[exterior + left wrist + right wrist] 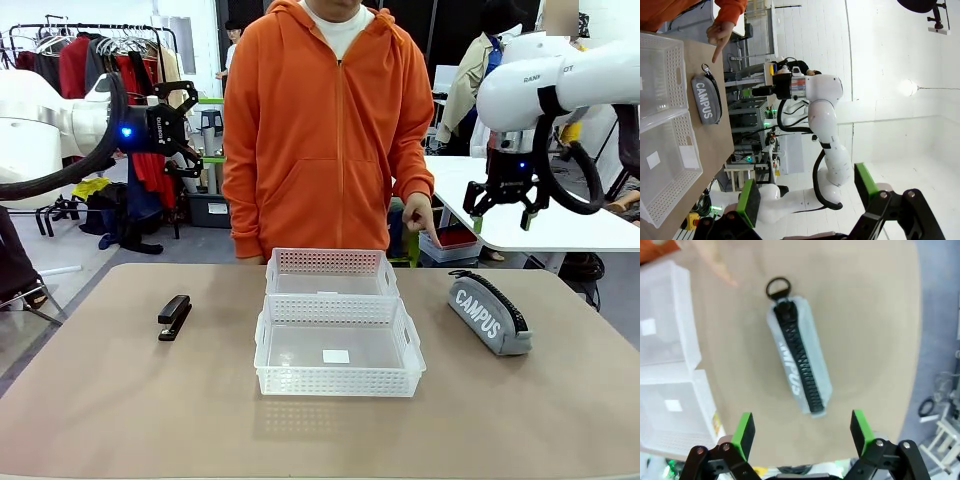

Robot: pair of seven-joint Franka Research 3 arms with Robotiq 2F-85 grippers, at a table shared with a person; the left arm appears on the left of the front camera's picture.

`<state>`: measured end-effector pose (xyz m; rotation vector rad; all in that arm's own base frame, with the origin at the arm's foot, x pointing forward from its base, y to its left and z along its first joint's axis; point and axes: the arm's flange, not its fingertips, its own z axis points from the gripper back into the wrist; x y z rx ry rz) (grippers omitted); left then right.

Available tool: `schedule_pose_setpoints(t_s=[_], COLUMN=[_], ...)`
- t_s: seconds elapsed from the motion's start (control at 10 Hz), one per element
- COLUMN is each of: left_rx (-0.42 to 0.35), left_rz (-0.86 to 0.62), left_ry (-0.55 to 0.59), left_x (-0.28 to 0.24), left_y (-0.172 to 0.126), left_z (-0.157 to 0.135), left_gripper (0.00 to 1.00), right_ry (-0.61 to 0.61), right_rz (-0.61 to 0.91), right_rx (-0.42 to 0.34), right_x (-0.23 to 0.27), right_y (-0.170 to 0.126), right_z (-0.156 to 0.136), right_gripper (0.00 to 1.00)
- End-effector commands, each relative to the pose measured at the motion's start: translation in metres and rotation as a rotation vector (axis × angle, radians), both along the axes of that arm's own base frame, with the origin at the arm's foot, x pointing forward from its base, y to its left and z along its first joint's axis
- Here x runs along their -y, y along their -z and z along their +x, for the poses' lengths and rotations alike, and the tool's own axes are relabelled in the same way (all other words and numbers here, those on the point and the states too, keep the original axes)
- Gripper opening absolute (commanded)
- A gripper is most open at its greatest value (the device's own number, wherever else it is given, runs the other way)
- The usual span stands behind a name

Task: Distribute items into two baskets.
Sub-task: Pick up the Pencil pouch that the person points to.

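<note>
A grey zip pouch (487,313) lettered "CAMPUS" lies on the table's right side, and shows too as the pouch (800,371) and pouch (706,99). Over on the left side lies a small black stapler (174,316). Two translucent white lattice baskets sit one behind the other at the middle, the near basket (338,381) and the far basket (328,263). My right gripper (507,207) hangs open high above the pouch, its right gripper (801,431) green pads spread wide. My left gripper (190,125) is open, raised high at the left, well above the stapler; its left gripper (807,195) points sideways across the table.
A person in an orange hoodie (325,130) stands at the far edge, one hand (420,214) pointing down toward the pouch; the finger (717,50) shows above it. Bare table (120,400) lies around the baskets. A white side table (540,215) stands behind on the right.
</note>
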<state>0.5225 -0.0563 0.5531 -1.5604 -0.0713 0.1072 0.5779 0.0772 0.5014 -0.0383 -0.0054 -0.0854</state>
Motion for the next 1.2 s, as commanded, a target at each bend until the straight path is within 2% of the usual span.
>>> schedule_pose_setpoints(t_s=[0.0, 0.1, 0.3, 0.7, 0.8, 0.9, 1.1], left_rx=[0.003, 0.003, 0.003, 0.003, 0.003, 0.003, 0.003], left_rz=[-0.003, -0.003, -0.003, -0.003, -0.003, -0.003, -0.003], left_ry=[-0.003, -0.003, -0.003, -0.003, -0.003, -0.003, -0.003], left_x=[-0.001, -0.001, -0.001, -0.001, -0.001, -0.001, -0.001], left_y=[-0.002, -0.002, -0.002, -0.002, -0.002, -0.002, -0.002], left_z=[-0.001, -0.001, -0.001, -0.001, -0.001, -0.001, -0.001], left_gripper=[1.00, 1.00, 1.00, 1.00, 1.00, 1.00, 1.00], right_ry=[-0.027, -0.065, -0.118, -0.159, -0.139, -0.134, -0.134], right_rz=[0.110, 0.111, 0.136, 0.163, 0.151, 0.118, 0.118], right_rx=[0.009, 0.025, -0.001, -0.006, 0.018, -0.035, -0.035], right_x=[0.015, 0.018, 0.025, 0.026, 0.024, 0.022, 0.022], right_y=[0.020, 0.031, 0.057, 0.100, 0.094, 0.096, 0.096], right_z=[-0.005, -0.005, 0.001, 0.002, 0.002, 0.004, 0.004], right_gripper=[1.00, 1.00, 1.00, 1.00, 1.00, 1.00, 1.00])
